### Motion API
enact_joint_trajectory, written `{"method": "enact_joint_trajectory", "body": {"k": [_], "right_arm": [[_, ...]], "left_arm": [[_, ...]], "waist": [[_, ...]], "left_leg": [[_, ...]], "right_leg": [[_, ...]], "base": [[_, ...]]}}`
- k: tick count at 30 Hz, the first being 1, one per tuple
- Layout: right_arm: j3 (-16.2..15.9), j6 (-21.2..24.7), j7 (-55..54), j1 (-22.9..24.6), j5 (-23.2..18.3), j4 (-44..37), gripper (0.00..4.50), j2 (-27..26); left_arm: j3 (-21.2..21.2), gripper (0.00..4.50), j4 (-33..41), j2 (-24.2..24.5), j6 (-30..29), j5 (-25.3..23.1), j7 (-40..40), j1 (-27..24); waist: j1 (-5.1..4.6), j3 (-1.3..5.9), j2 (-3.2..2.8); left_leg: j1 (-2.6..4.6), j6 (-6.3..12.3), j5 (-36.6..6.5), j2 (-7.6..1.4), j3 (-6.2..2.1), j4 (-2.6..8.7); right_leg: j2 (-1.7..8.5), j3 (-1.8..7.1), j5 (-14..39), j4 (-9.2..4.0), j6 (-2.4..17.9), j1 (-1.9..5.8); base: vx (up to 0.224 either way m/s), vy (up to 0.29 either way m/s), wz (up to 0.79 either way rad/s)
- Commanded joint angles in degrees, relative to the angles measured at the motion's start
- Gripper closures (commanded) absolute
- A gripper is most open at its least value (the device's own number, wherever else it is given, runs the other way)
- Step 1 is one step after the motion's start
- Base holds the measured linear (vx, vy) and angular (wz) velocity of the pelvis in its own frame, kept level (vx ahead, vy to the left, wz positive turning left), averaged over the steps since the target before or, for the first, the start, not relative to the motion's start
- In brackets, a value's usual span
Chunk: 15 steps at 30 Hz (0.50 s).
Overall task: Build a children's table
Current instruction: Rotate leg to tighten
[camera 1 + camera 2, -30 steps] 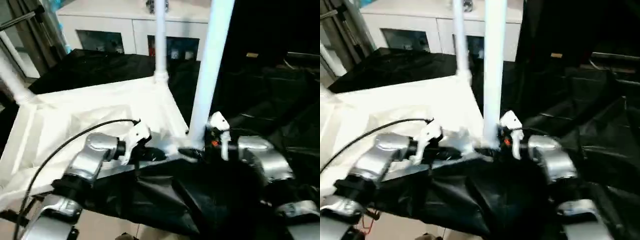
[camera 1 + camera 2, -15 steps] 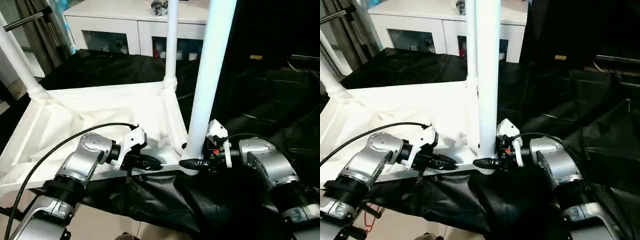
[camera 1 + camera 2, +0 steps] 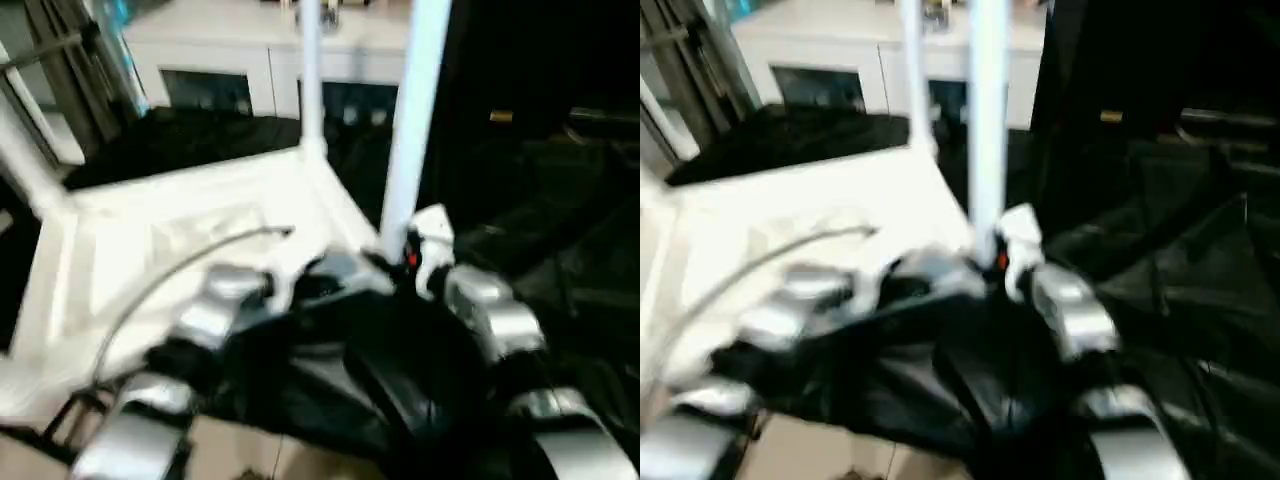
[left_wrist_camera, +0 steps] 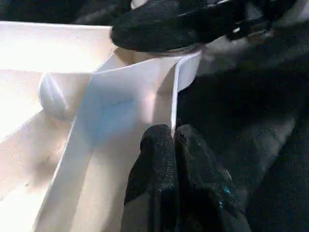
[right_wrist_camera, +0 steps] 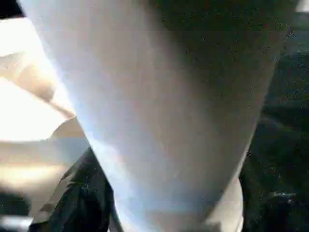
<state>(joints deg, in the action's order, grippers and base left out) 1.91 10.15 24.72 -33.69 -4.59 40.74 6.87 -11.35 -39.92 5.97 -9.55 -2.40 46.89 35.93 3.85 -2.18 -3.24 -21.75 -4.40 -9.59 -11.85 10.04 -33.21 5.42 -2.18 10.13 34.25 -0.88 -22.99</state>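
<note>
— What are the arms doing?
— Both silver forearms are reaching inward from the lower corners of the head view, meeting near the middle of the frame.
— And the left gripper [image 4: 173,145]?
— Its two black fingers [image 4: 157,159] are pressing together, the thin white panel edge between them.
— The right gripper [image 3: 385,262]?
— It is sitting just right of centre, its white wrist housing facing up; its fingers are too blurred to read.

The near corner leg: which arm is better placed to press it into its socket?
Probably the right. The right claw is at the near corner leg; the left claw, shut, sits at the tabletop edge.
</note>
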Motion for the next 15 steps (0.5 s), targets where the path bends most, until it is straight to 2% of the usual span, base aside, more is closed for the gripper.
{"method": "enact_joint_trajectory", "body": {"k": [1, 2, 4, 5, 6, 9, 12, 14, 15], "right_arm": [[-5.1, 1.5, 2.1, 2.0, 0.9, 3.7, 1.76, -5.8], [-5.2, 1.2, 2.6, 2.1, 0.7, 3.6, 1.20, -6.2], [-5.7, 1.1, 4.7, 2.2, -0.1, 3.0, 1.02, -6.3], [-5.8, 0.8, 5.3, 2.1, -0.1, 3.0, 1.02, -6.3], [-5.9, 0.7, 5.9, 2.1, -0.1, 2.8, 0.71, -6.1], [-7.2, -0.5, 11.2, 2.5, -0.1, 0.9, 0.58, -3.9], [-8.8, -1.2, 17.1, 3.4, -0.3, -1.5, 0.58, -1.5], [-9.5, -1.5, 19.2, 3.9, -0.3, -2.6, 0.58, -0.6], [-11.3, -1.1, 26.7, 5.2, -1.3, -6.3, 0.58, 3.0]], "left_arm": [[1.7, 4.50, -0.2, -3.3, 1.6, 1.1, -5.2, 3.1], [1.6, 4.50, -0.1, -3.6, 1.7, 1.1, -5.0, 3.0], [0.5, 4.50, 0.7, -3.5, 2.5, 1.4, -2.1, 2.4], [0.2, 4.50, 0.9, -3.4, 2.8, 1.5, -1.0, 2.2], [-0.1, 4.50, 1.1, -3.2, 3.0, 1.6, -0.4, 2.0], [-1.7, 4.50, 2.9, -1.3, 3.3, 2.0, 4.3, 0.7], [-2.6, 4.50, 4.5, 0.3, 3.4, 2.4, 8.5, -0.2], [-2.9, 4.50, 5.1, 1.0, 3.2, 2.6, 10.0, -0.6], [-4.0, 4.50, 6.6, 3.2, 2.9, 3.0, 14.7, -1.4]], "waist": [[-0.19, 3.29, 1.10], [-0.26, 3.26, 1.09], [-0.24, 3.35, 0.73], [-0.36, 3.32, 0.66], [-0.39, 3.33, 0.67], [-0.50, 3.40, 0.59], [-0.37, 3.49, 0.62], [-0.53, 3.66, 0.58], [-0.37, 3.70, 0.44]], "left_leg": [[0.71, 0.40, -15.5, -0.19, 0.21, 3.99], [0.56, 1.14, -15.3, -0.13, 0.22, 3.98], [0.68, 1.73, -15.2, -0.28, 0.24, 3.94], [0.48, 1.77, -15.2, -0.31, 0.13, 4.07], [0.50, 1.75, -15.4, -0.33, 0.12, 4.10], [0.50, 1.81, -15.9, -0.45, 0.04, 4.18], [0.29, 2.68, -14.9, -0.47, 0.06, 4.04], [0.24, 3.00, -13.4, -0.58, 0.09, 3.90], [0.38, 3.51, -12.6, -0.61, 0.19, 3.74]], "right_leg": [[1.82, 1.03, 16.4, -4.71, 10.6, 2.16], [1.86, 0.98, 17.1, -4.76, 10.5, 2.25], [1.88, 0.98, 17.5, -4.88, 10.4, 2.13], [1.89, 0.90, 17.5, -4.81, 10.5, 2.26], [1.86, 0.86, 17.6, -4.83, 10.4, 2.24], [1.85, 0.82, 16.5, -4.78, 10.8, 2.27], [1.83, 0.79, 13.9, -4.50, 11.4, 2.58], [1.82, 0.76, 11.0, -4.07, 12.6, 2.68], [1.71, 0.75, 9.2, -3.93, 13.4, 2.64]], "base": [[0.000, 0.000, 0.00], [0.000, 0.000, 0.00], [0.000, 0.000, 0.00], [0.000, 0.000, 0.00], [0.000, 0.000, 0.00], [0.000, 0.000, 0.00], [0.000, 0.000, 0.00], [0.000, 0.000, 0.00], [0.000, 0.000, 0.00]]}}
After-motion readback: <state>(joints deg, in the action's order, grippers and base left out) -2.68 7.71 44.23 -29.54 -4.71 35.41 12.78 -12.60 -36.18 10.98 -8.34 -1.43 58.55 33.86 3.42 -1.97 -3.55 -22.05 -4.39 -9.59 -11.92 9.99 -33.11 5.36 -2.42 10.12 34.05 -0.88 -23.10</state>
